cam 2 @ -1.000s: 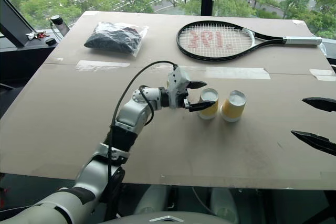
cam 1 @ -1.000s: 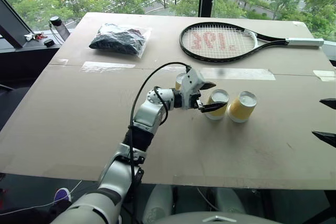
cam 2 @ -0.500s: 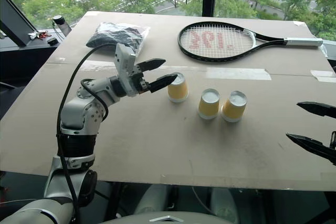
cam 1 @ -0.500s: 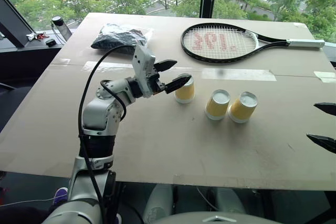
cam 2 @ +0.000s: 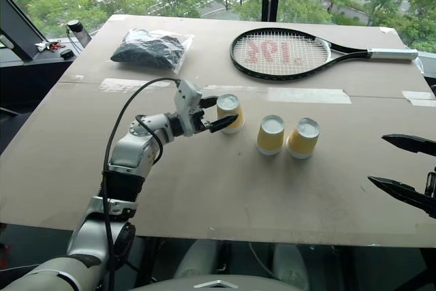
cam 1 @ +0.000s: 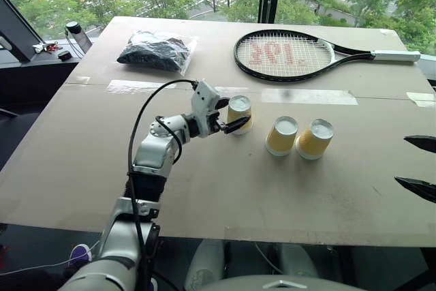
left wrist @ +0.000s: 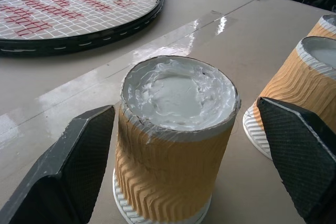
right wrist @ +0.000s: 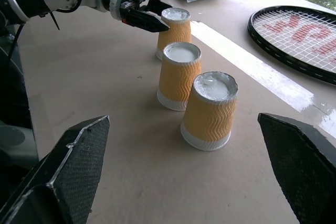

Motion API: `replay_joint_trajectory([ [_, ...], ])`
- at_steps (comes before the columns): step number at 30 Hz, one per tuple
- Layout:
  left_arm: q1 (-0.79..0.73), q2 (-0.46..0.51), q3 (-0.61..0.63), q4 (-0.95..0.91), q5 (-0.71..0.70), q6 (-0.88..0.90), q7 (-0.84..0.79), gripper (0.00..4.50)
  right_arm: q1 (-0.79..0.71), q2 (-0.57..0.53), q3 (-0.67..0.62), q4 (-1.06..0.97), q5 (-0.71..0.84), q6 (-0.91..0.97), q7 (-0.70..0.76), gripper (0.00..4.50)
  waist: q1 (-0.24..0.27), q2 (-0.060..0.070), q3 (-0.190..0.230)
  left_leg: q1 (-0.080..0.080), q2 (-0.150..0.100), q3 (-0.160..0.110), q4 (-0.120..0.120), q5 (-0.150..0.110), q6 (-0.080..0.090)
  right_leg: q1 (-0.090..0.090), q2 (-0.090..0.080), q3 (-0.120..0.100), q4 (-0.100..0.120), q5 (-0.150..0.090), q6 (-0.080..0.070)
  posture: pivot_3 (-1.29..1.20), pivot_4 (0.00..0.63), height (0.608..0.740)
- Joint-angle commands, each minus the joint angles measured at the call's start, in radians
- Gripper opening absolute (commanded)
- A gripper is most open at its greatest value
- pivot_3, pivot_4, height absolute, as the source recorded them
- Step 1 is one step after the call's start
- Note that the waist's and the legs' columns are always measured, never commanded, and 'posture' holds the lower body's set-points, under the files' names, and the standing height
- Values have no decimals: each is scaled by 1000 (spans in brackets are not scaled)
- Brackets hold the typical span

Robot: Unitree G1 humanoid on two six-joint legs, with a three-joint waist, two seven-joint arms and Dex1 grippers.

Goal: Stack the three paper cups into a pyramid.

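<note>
Three yellow-orange paper cups stand upside down in a row on the brown table (cam 1: pixel 102 161): the left cup (cam 1: pixel 240 114), the middle cup (cam 1: pixel 281 135) and the right cup (cam 1: pixel 315 138), the last two nearly touching. No pyramid stands; all three cups rest on the table. My left gripper (cam 1: pixel 230 114) is open, level, with one finger (left wrist: pixel 79 171) on each side of the left cup (left wrist: pixel 176 140) and a gap on both sides. My right gripper (cam 2: pixel 380 160) hangs open at the table's right side, away from the cups (right wrist: pixel 209 111).
A tennis racket (cam 1: pixel 286 54) lies at the back of the table and a bagged black bundle (cam 1: pixel 155 51) at the back left. Strips of clear tape (cam 1: pixel 139 86) cross the table behind the cups. A dark bottle (cam 1: pixel 76 33) stands beyond the far left corner.
My left gripper left the middle cup, swung up and to the left, then came down with its open fingers around the left cup. The cups stayed put and the right gripper shifted a little.
</note>
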Motion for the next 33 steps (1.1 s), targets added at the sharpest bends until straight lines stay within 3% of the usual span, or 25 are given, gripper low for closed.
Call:
replay_joint_trajectory([
  [1, -37, -11, -9, 40, 26, -83, -17, 4451, 7, 2, -47, -29, 10, 3, -8, 4500, 0, 0, 0, 0, 0, 0, 0, 0, 0, 0, 0, 0, 0, 0, 0, 0, 150, 740],
  [2, -41, -17, -9, 54, 29, -93, -18, 4451, 10, 3, -50, -32, 11, 3, -11, 4500, 0, 0, 0, 0, 0, 0, 0, 0, 0, 0, 0, 0, 0, 0, 0, 0, 150, 740],
  [7, -47, -28, -5, 97, 40, -138, -30, 2311, 22, 10, -57, -48, 14, 6, -25, 4500, 0, 0, 0, 0, 0, 0, 0, 0, 0, 0, 0, 0, 0, 0, 0, 0, 150, 740],
  [14, -116, -10, 27, 138, 11, -154, -87, 2311, 40, 22, -63, -64, 13, 6, -45, 4500, 0, 0, 0, 0, 0, 0, 0, 0, 0, 0, 0, 0, 0, 0, 0, 0, 150, 740],
  [20, -374, -11, 37, 110, -143, 120, -256, 2311, 49, 19, -82, -62, 14, 10, -49, 4500, 3, -2, 2, -3, -1, -2, 1, 0, 0, -1, 0, -5, 0, 0, 0, 0, 150, 740],
  [24, -481, -93, -41, 109, -147, 208, -310, 2311, 62, 31, -106, -62, 10, 10, -58, 4500, -2, -1, 1, -3, -3, -1, 1, 1, -1, -1, -1, -4, 0, -2, 3, 0, 150, 740],
  [33, -480, -207, -143, 134, -64, 126, -321, 2311, 99, 59, -129, -95, 16, 12, -81, 4500, -3, -1, 2, -2, -5, -1, 0, 0, 1, -2, -1, -2, 0, -2, 3, 0, 150, 740],
])
